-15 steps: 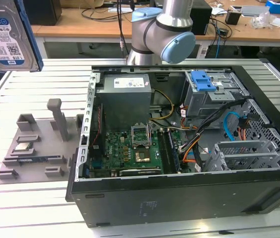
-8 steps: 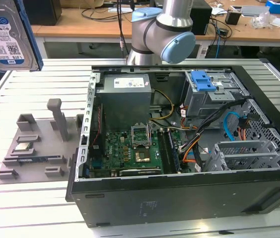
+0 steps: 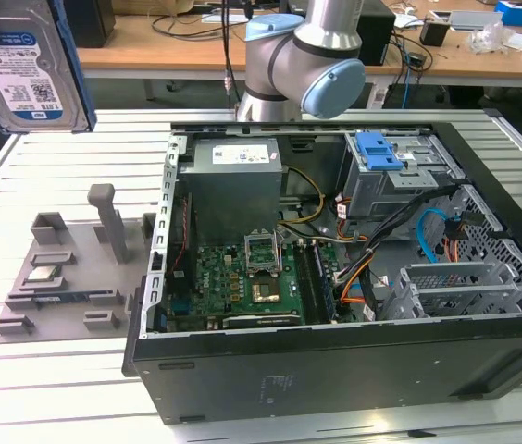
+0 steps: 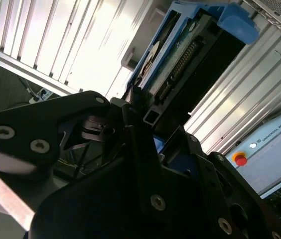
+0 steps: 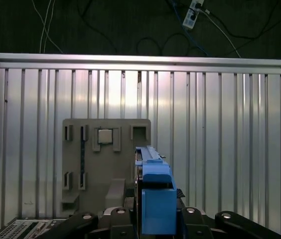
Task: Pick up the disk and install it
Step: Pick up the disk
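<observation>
Claw [image 5: 154,219] clamped on the disk [image 3: 25,65] | disk pinched between its fingers, aloft above the slatted table [image 3: 76,166] | grey holder [image 3: 67,268] on table beside open computer case [image 3: 335,277].

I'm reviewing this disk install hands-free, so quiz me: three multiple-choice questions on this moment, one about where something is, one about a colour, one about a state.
1. Where is the disk?
A. held up above the table, outside the computer case
B. seated inside the case
C. lying flat on the table

2. What colour are the disk's rails?
A. red
B. blue
C. yellow

3. How is the end effector?
A. open, empty
B. shut on the disk
C. shut on nothing

Answers: 1 A, the exterior view shows it aloft beside the case. 2 B, blue runs along its edge in both wrist views. 3 B, the disk stands clamped in it in the first wrist view.
</observation>
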Robot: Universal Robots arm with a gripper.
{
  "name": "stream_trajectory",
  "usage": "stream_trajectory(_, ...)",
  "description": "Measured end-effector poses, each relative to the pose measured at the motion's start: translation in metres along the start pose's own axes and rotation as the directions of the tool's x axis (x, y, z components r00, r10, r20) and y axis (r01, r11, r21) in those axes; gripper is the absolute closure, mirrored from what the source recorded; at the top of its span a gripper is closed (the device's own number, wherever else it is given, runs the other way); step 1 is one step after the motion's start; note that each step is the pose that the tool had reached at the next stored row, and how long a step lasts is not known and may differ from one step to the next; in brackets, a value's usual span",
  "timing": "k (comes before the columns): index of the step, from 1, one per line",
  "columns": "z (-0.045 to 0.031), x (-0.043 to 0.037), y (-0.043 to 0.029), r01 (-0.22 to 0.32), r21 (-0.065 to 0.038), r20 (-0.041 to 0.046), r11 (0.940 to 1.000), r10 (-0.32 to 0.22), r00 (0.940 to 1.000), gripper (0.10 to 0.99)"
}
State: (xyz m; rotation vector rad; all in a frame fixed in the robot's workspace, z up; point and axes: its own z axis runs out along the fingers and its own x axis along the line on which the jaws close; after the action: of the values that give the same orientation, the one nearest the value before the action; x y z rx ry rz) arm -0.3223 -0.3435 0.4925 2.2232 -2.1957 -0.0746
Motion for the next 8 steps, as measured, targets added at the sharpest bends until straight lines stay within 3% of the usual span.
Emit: stream_trajectory(8,-0.0016,0.0004,-0.0334,0.0,0.0,-0.0001,1.0,0.0,1.0,0.718)
